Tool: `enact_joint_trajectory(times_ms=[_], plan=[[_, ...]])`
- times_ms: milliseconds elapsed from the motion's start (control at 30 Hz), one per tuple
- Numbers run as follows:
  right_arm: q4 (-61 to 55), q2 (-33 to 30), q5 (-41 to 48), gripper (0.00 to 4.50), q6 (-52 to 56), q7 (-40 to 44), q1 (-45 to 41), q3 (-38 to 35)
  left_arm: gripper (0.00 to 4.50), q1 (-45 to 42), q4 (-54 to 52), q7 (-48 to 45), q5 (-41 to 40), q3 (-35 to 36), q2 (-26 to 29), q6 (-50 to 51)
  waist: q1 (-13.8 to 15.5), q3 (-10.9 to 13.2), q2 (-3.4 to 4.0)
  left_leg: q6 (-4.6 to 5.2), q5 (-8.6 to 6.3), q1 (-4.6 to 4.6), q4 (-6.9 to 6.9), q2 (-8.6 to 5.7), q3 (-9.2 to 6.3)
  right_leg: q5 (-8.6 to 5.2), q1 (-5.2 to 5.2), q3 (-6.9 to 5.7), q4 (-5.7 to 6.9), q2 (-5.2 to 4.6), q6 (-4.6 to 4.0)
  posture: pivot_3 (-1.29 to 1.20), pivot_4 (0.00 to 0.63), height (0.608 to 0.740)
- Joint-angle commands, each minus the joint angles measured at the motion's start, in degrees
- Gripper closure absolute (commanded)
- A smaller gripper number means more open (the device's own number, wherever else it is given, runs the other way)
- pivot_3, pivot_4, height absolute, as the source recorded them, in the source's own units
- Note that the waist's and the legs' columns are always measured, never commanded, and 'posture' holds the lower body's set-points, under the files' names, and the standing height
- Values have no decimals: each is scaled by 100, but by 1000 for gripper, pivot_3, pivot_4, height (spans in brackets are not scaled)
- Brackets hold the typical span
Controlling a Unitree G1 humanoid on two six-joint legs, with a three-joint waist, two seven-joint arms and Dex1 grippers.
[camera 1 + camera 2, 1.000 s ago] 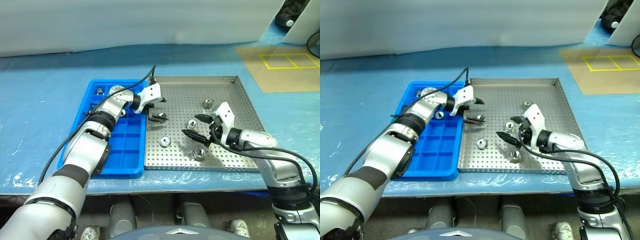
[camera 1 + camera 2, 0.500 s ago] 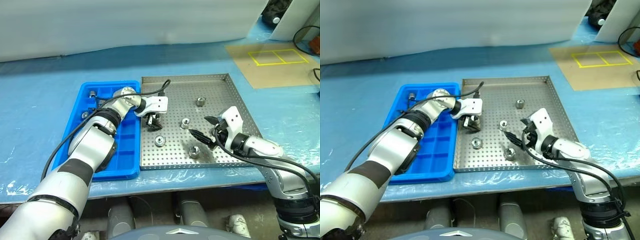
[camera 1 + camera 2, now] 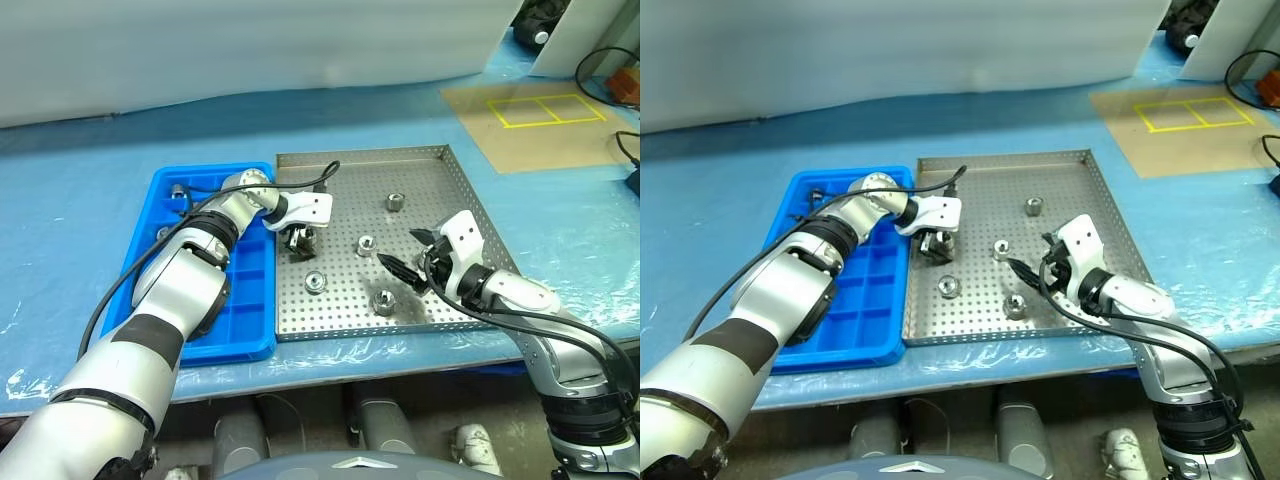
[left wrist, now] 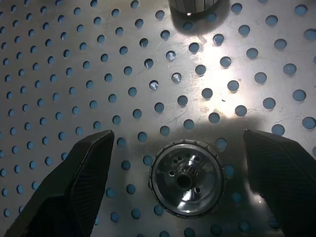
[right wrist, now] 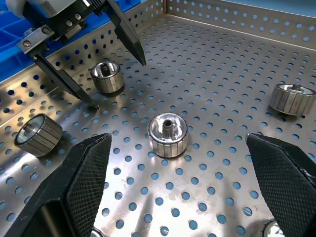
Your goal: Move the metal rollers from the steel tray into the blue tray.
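We take the steel tray [image 3: 455, 190] as landmark; it lies on the blue-covered tabletop [image 3: 80, 200], edge to edge with the blue tray [image 3: 250, 325]. Six metal rollers rest on its perforated floor. Near the edge shared with the blue tray, the left gripper [image 3: 299, 241] points down over one roller [image 3: 301, 247], its fingers [image 4: 74, 187] spread on either side without touching it. Another roller [image 3: 316, 281] lies just beside, toward the tray's near rim. The right gripper [image 3: 405, 254] hovers over the tray's right part, fingers [image 5: 84, 168] wide apart and empty, facing a roller [image 5: 168, 135] at mid-tray. A cable [image 3: 310, 180] arches over the left wrist.
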Motion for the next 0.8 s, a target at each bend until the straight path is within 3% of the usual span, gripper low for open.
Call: enact_joint_trajectory(times_ms=[33, 67, 567, 733, 800], plan=[[-98, 26, -3, 0, -134, -33, -82, -48, 1299, 10, 104, -55, 258, -133, 248, 52, -1, 0, 0, 0, 0, 0, 0, 0, 0, 0, 0, 0, 0, 0, 0, -515, 150, 740], [-93, 29, -9, 0, -139, -42, -81, -47, 1599, 0, 107, 42, 283, -139, 237, 113, -1, 0, 0, 0, 0, 0, 0, 0, 0, 0, 0, 0, 0, 0, 0, -515, 150, 740], [107, 95, -130, 0, -262, -81, -230, 0, 1599, 28, 109, -270, 246, -88, 347, 265, -56, 1, -1, 0, 0, 6, 5, -1, -1, -11, 0, 2, 0, 0, 22, -495, 150, 740], [181, 102, -177, 0, -305, -77, -288, 31, 2703, 25, 98, -170, 296, -90, 413, 338, -128, 1, -1, 0, 0, 6, 3, -1, -1, -16, 0, 1, -1, 0, 31, -489, 150, 740], [207, 112, -203, 0, -326, -81, -309, 41, 2703, 24, 91, -166, 323, -106, 446, 333, -143, 1, -1, -1, 0, 9, 3, 0, -1, -18, 0, 1, 0, 1, 33, -487, 150, 740]])
